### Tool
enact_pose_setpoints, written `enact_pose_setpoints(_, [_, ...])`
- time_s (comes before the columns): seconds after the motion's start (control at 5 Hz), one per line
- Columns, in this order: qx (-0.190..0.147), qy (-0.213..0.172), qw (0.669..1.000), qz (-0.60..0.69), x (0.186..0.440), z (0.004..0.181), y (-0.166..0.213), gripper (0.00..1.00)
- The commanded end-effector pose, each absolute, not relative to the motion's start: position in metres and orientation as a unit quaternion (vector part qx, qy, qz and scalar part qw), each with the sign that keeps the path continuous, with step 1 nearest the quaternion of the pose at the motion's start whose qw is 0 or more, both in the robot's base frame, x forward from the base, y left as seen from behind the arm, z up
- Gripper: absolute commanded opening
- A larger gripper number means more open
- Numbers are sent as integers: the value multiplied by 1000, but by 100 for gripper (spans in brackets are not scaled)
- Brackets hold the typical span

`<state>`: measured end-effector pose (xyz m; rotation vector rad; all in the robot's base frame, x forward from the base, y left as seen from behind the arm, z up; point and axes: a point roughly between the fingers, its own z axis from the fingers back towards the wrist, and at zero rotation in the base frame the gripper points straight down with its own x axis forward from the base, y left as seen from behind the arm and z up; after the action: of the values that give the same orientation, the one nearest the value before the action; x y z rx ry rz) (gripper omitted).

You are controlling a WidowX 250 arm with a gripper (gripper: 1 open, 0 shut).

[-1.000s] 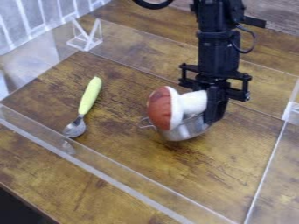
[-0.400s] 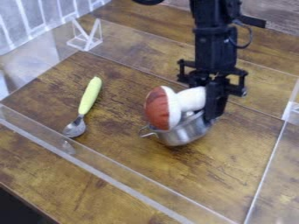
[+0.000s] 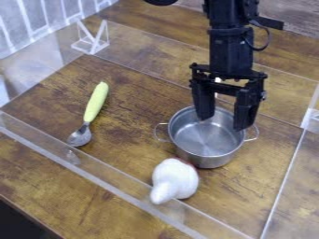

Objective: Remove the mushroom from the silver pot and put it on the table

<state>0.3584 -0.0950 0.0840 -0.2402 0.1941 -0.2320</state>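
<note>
The silver pot [image 3: 206,140] stands upright on the dark wooden table [image 3: 125,93], and nothing lies in it. The mushroom [image 3: 171,180] lies on its side on the table in front of the pot, close to the clear acrylic strip, its white stem side towards the camera. My gripper [image 3: 226,110] hangs just above the pot's back rim, pointing steeply down. Its jaws are open and nothing sits between them. It is clear of the mushroom.
A metal spoon with a yellow-green handle [image 3: 90,112] lies to the left of the pot. Clear acrylic strips [image 3: 88,168] edge the table at the front and right. A clear plastic stand [image 3: 90,37] sits at the back left.
The gripper has opened and let go of the mushroom, which has dropped onto the table in front of the pot. The pot, tilted before, now sits flat.
</note>
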Motion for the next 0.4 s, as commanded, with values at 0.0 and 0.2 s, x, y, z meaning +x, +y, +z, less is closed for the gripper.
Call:
enact_pose_setpoints(0.0, [-119,56,986,-101,353,126,-96,100])
enact_pose_setpoints(0.2, [-116,58,986,-100,344,115,-97,100])
